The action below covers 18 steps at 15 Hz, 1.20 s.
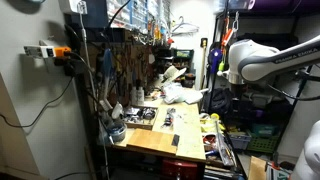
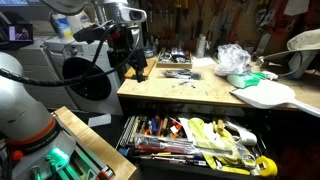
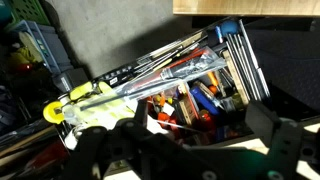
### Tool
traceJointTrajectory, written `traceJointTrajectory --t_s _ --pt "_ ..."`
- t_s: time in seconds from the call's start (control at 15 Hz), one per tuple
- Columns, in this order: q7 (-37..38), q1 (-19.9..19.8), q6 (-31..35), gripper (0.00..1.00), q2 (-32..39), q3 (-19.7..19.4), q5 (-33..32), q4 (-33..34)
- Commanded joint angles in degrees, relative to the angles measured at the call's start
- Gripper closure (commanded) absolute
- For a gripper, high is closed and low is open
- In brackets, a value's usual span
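My gripper [image 3: 200, 125] is open and empty, its two dark fingers spread wide in the wrist view. It hangs above an open drawer [image 3: 190, 90] crammed with screwdrivers, pliers and other hand tools with orange, blue and yellow handles. In an exterior view the gripper [image 2: 134, 66] hangs at the left end of the wooden workbench [image 2: 190, 90], above and left of the pulled-out drawer [image 2: 200, 140]. In an exterior view the white arm [image 1: 255, 58] reaches in from the right above the drawer [image 1: 220, 150]. It touches nothing.
The bench top holds a crumpled plastic bag [image 2: 232, 58], a white flat scoop [image 2: 270, 95] and small parts trays [image 2: 175, 62]. A pegboard of tools [image 1: 130, 60] stands behind the bench. A flat wooden top [image 2: 90, 150] and a round-fronted machine [image 2: 85, 75] stand left of the drawer.
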Motion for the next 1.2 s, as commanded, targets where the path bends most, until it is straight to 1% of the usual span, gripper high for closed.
traceJointTrajectory --t_s 0.0,1.0,1.07,1.13 --pt "0.4 0.7 -0.3 0.00 -0.1 -0.6 -0.4 0.1" --pt "0.4 0.7 -0.3 0.00 -0.1 -0.6 -0.4 0.1" --pt "0.5 1.2 -0.4 0.00 0.6 -0.6 0.4 0.7" --pt "3.5 2.2 0.3 0.00 3.1 0.2 2.7 2.4"
